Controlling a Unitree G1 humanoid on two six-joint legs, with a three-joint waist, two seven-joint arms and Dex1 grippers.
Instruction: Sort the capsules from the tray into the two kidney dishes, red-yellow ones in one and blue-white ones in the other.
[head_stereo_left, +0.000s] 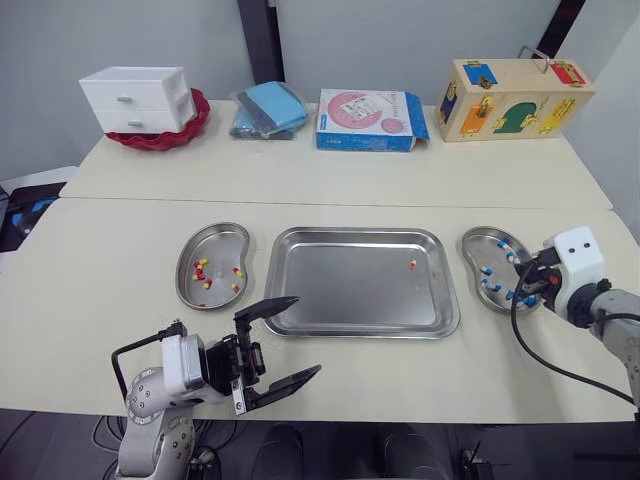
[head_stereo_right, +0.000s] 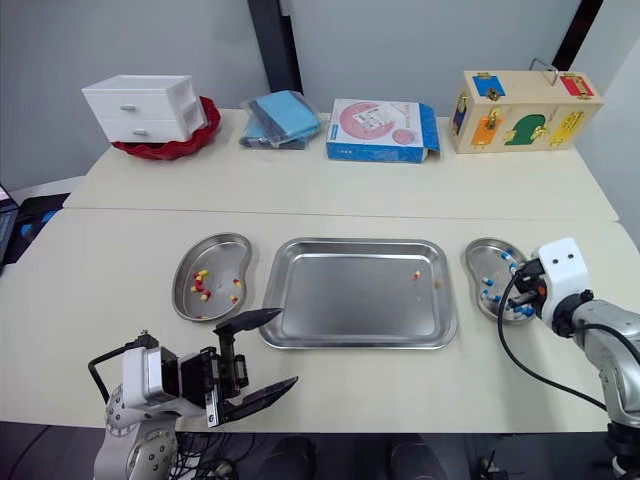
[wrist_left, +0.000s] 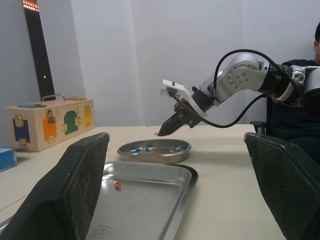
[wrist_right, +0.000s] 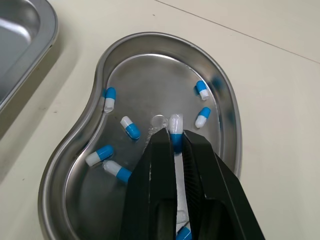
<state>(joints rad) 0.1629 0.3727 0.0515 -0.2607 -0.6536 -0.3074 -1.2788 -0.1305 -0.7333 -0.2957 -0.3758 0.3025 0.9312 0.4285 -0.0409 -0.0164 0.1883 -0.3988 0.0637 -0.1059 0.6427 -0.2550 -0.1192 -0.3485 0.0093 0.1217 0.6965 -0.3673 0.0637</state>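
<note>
The right gripper (wrist_right: 174, 134) has its fingers pinched on a blue-white capsule (wrist_right: 175, 123) over the right kidney dish (wrist_right: 234, 130), which sits toward the right edge of the table (head_stereo_left: 120, 300). Other blue-white capsules (wrist_right: 131, 128) lie in this dish. The left gripper (head_stereo_left: 306, 335) is spread wide and holds nothing, near the table's front edge, by the front-left corner of the tray (head_stereo_left: 350, 290). One red-yellow capsule (head_stereo_left: 412, 264) lies near the tray's right edge. More red-yellow capsules (head_stereo_left: 203, 272) lie in the left kidney dish (head_stereo_left: 222, 243).

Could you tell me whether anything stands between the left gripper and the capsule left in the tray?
Nothing visible does. Between the open left gripper and the capsule lie only the near rim and bare floor of the tray.
</note>
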